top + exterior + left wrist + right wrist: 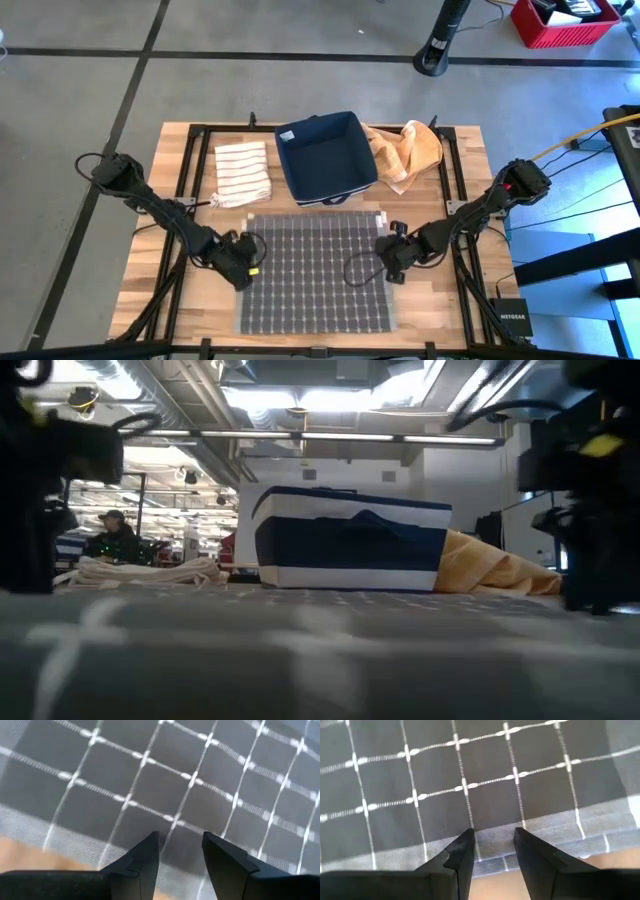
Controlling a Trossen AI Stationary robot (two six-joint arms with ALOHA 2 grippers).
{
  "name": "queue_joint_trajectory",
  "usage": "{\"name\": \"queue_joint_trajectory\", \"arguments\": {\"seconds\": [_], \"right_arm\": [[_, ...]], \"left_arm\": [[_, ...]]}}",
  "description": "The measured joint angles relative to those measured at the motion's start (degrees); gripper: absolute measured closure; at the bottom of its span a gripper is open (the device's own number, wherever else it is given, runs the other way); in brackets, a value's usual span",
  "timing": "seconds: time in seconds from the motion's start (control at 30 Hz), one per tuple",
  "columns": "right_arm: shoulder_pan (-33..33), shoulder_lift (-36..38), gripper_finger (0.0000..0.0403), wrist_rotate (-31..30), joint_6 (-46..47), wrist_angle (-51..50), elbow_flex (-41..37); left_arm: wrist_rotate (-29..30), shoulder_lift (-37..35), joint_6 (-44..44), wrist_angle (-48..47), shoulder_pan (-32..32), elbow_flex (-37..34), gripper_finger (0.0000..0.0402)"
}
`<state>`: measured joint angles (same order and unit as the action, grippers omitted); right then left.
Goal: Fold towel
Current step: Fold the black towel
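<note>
A grey towel with a white grid (pixel 315 270) lies spread flat on the wooden table (pixel 440 300), near its front edge. My left gripper (pixel 248 262) stands at the towel's left edge, open, its fingers slanting down over the hem (pixel 75 832). My right gripper (pixel 385 250) stands at the towel's right edge, also open, with its fingertips over the pale hem band (pixel 545 832). The flat cloth shows in the gap between each pair of fingers (pixel 181 842) (pixel 494 836). Whether the fingertips touch the cloth does not show.
Behind the towel stands a navy fabric basket (pixel 325 155). A folded white striped cloth (pixel 243 172) lies to its left and a crumpled orange cloth (pixel 405 152) to its right. Bare wood lies on either side of the towel.
</note>
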<state>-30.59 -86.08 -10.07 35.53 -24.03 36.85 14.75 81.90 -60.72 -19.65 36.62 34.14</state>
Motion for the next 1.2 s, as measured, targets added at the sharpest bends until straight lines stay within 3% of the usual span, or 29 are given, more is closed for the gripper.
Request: {"name": "queue_joint_trajectory", "arguments": {"seconds": [0.1, 0.2, 0.33, 0.47, 0.53, 0.63, 0.8, 0.93, 1.2], "right_arm": [[-1.7, -0.3, 0.0260, 2.4, -1.9, -6.4, 3.2], [-1.8, -0.4, 0.0260, 1.6, -3.2, -13.2, 8.3], [-1.6, -0.3, 0.0260, -9.4, -7.8, -22.4, 13.6], [-0.1, 0.8, 0.0260, -20.6, -13.1, -23.0, 12.9], [2.2, 2.0, 0.0260, -20.4, -13.5, -21.1, 10.5], [5.6, 4.3, 0.0260, -17.5, -13.6, -16.2, 5.7], [8.3, 7.2, 0.0260, -13.8, -13.9, -6.2, -1.1], [8.2, 7.4, 0.0260, -13.7, -14.1, -2.0, -3.8], [8.1, 7.4, 0.0260, -12.6, -14.4, 1.3, -5.4]], "left_arm": [[-0.3, -0.3, 3.9, -1.3, 0.0, 4.1, 0.0259], [1.3, -1.6, 9.3, -8.3, -1.3, 9.4, 0.0259], [11.5, -3.2, 14.5, -22.6, -4.6, 15.1, 0.0259], [12.2, -4.0, 19.7, -29.0, -12.6, 13.7, 0.0259], [9.8, -4.4, 22.6, -28.9, -17.1, 11.4, 0.0259], [1.4, -4.3, 27.6, -27.3, -23.5, 7.7, 0.0259], [-7.8, -5.5, 35.3, -19.2, -30.6, 3.5, 0.0259], [-13.8, -5.6, 38.9, -15.4, -34.3, 2.4, 0.0259], [-18.8, -5.5, 38.3, -12.3, -36.5, -2.3, 0.0259]]}}
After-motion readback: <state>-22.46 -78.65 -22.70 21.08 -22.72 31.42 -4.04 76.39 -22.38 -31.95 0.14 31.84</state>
